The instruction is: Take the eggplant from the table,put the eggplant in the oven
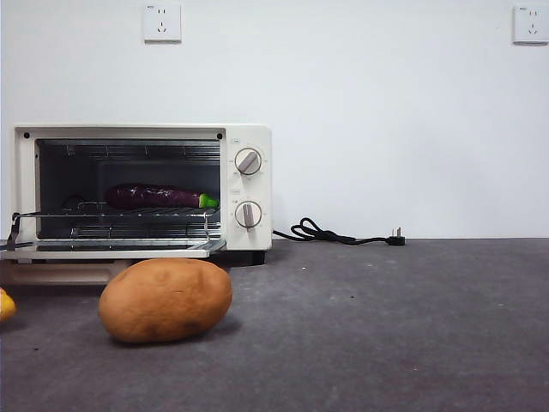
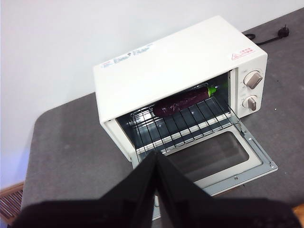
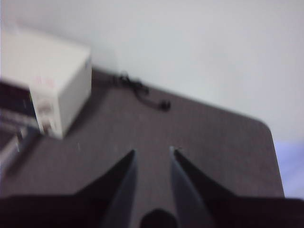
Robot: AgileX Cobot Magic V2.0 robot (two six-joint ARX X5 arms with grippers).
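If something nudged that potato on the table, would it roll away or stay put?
The potato would probably wobble rather than roll far: it is a lumpy oval lying on its long side. The matte table likely adds grip. It looks solid, so probably stiff and fairly heavy for its size.

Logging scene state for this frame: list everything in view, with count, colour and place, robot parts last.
eggplant: 1, dark purple with green stem end, lying on the wire rack inside the oven
oven: 1, cream-white, door open and folded down, far left of the table by the wall
wire rack: 1, metal, inside the oven
potato: 1, brown-orange, on the table in front of the oven
power cord: 1, black, unplugged, on the table right of the oven
yellow thing: 1, mostly cut off at the left edge
table: 1, dark grey
wall sockets: 2, white, on the wall
left gripper: black, shut, empty, above the oven door
right gripper: black, open, empty, above bare table
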